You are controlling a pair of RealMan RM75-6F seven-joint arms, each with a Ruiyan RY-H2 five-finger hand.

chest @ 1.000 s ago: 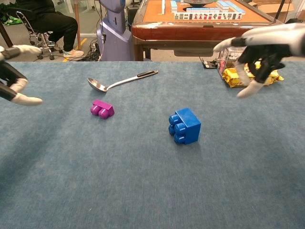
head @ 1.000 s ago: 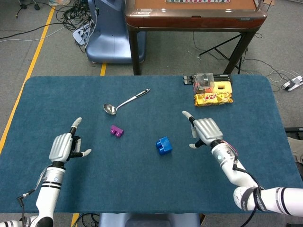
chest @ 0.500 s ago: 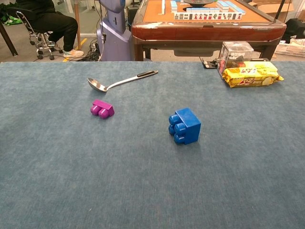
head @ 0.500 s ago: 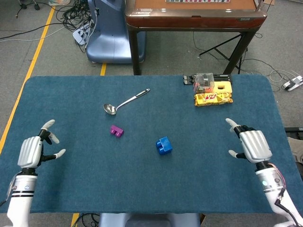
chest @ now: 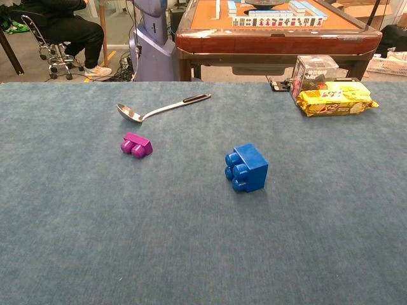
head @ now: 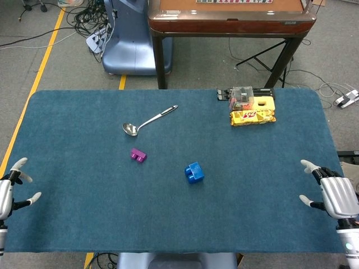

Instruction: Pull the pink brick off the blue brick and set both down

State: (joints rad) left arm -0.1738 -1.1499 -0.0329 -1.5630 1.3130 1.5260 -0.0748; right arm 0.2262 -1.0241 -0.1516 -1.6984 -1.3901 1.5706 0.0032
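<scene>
The small pink plastic brick point(head: 138, 154) lay on its side on the blue felt tabletop point(head: 84, 123), studs facing the robot, near the bowl of the long-handled steel ladle point(head: 147, 120). The chunkier blue plastic brick point(head: 194, 172) lay to its right, well apart, also tipped w/ studs toward the robot. So both bricks were separated & down; the task looked done, at the retreat step.

The left hand point(head: 7, 189) sat at the table's left edge, fingers spread, holding nothing. The right hand point(head: 334, 194) was at the right edge, likewise spread & empty. Neither showed in the chest view. Judging from this, no further grasp was needed; next move prob. just parking the arms clear.

A yellow snack packet point(head: 252, 116) & a clear plastic box point(head: 242, 97) sat at the far right, untouched.
</scene>
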